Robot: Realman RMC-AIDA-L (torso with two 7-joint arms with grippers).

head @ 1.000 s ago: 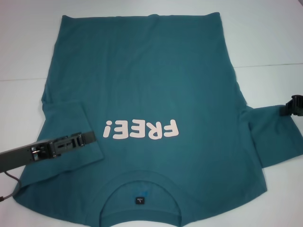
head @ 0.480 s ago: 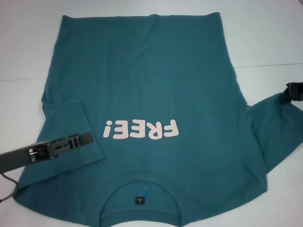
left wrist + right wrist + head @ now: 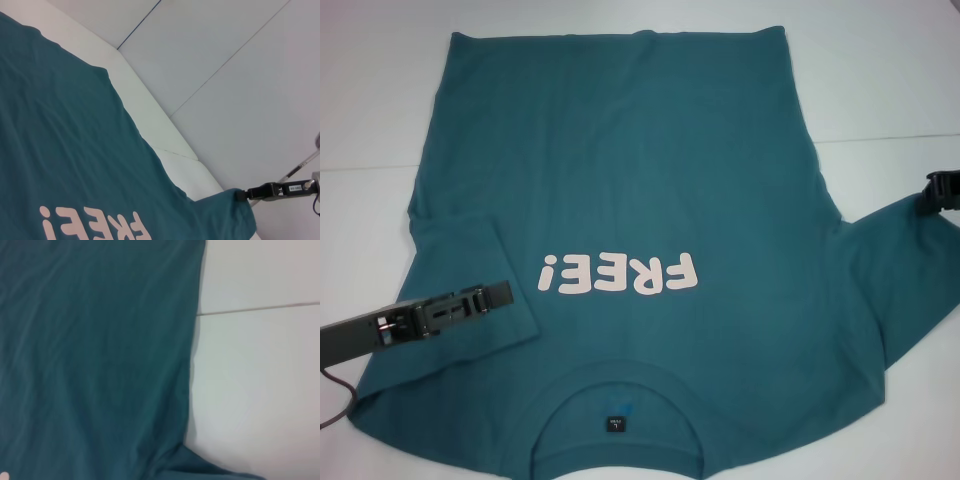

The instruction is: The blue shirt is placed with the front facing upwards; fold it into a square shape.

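blue shirt (image 3: pixel 620 180) spread face up; left gripper (image 3: pixel 500 294) at 8 o'clock over folded-in sleeve, finger state unclear; right gripper (image 3: pixel 932 192) at 3 o'clock pinching sleeve edge.

The blue shirt (image 3: pixel 620 190) covers most of the tabletop (image 3: pixel 380 110), leaving bare white strips on both sides and along the far hem where an arm could pass freely. On the left, the left gripper (image 3: pixel 498 294) hovers over the folded-in sleeve, blocking the approach to that shoulder. At the far right edge, the right gripper (image 3: pixel 942 192) sits at the tip of the spread sleeve, so that corner is occupied. The chest, the lettering and the collar (image 3: pixel 616 388) lie flat with nothing standing over them.
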